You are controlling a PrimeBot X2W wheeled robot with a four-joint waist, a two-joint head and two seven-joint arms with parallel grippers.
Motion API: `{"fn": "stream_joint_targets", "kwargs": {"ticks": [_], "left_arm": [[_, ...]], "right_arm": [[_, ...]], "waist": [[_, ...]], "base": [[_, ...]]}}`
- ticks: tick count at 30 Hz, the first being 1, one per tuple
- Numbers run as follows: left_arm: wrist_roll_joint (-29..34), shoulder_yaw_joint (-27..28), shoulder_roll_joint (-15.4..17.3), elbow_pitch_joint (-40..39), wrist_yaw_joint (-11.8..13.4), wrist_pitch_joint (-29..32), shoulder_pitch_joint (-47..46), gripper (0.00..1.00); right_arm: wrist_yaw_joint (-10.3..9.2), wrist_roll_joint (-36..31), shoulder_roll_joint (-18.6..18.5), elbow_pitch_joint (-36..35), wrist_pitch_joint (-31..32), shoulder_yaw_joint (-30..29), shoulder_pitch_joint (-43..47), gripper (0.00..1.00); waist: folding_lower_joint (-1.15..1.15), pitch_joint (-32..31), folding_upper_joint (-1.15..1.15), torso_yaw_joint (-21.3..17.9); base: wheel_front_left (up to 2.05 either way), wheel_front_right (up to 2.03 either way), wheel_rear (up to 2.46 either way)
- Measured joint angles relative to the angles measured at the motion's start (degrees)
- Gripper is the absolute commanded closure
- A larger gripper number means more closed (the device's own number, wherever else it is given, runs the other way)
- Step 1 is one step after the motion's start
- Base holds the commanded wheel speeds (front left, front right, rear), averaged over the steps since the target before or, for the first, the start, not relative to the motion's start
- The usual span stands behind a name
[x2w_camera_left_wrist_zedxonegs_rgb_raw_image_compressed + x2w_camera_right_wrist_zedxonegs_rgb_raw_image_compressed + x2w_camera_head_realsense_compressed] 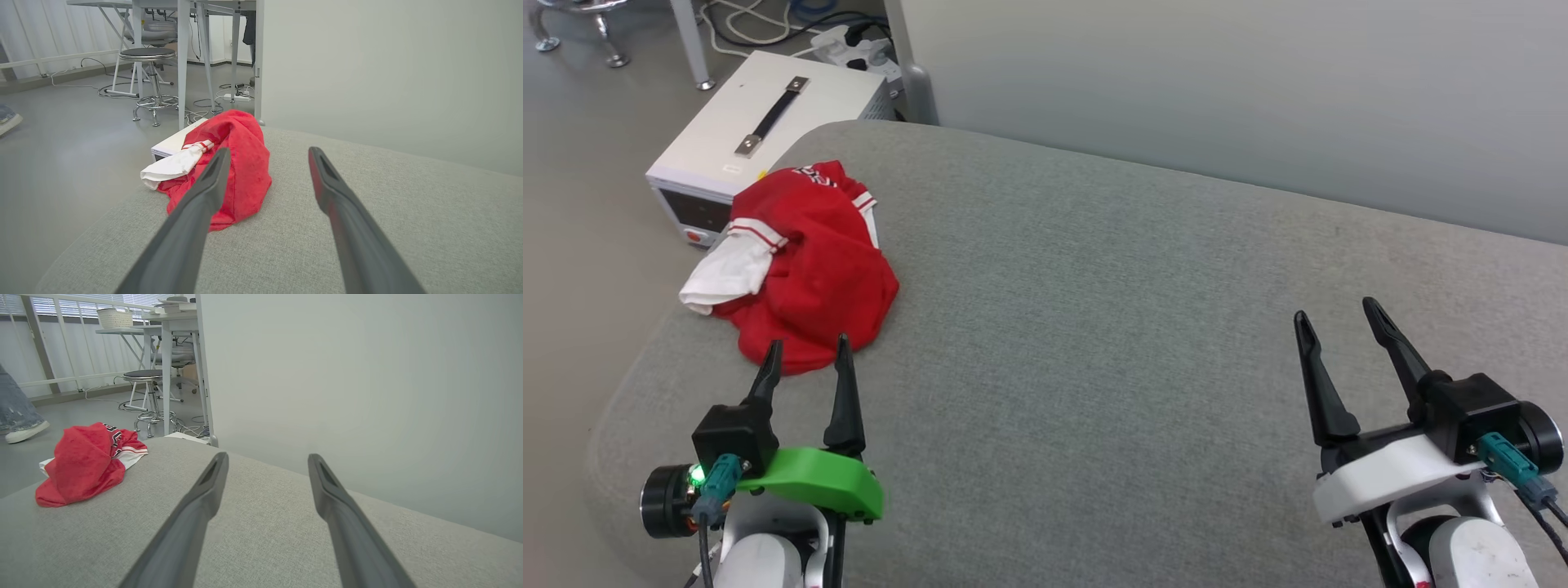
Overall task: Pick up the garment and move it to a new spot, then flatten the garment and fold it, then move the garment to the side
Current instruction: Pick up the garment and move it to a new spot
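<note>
The jersey (805, 261) is being supported at the cushion's (1094, 327) ten-o'clock edge, above a white box (727, 122); left claw (809, 341) and right claw (1334, 308) are being held spread.

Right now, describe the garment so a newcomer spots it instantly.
Start at the big grey cushioned surface; go to its far left corner, beside the white box on the floor. The garment lies crumpled there, just ahead of the left gripper. It is the only cloth, bright red, one white sleeve trailing over the edge.
</note>
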Motion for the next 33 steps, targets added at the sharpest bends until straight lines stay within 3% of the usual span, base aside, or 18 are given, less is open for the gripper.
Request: {"fn": "stream_joint_targets", "kwargs": {"ticks": [18,33], "left_arm": [[-2.00,1.54,0.02,0.59,-0.02,-2.21,-0.66,0.00],[-4.53,1.94,-0.07,1.96,-0.02,-4.00,-1.18,0.00]], "right_arm": [[0.00,1.07,-1.16,-1.75,-0.57,3.89,-1.09,0.00],[0.00,1.96,-2.01,-3.01,-1.44,5.31,-1.72,0.00]], "waist": [[0.00,0.57,0.00,10.29],[0.00,1.50,0.00,15.76]], "base": [[0.00,0.00,0.00],[0.00,0.00,0.00]]}}
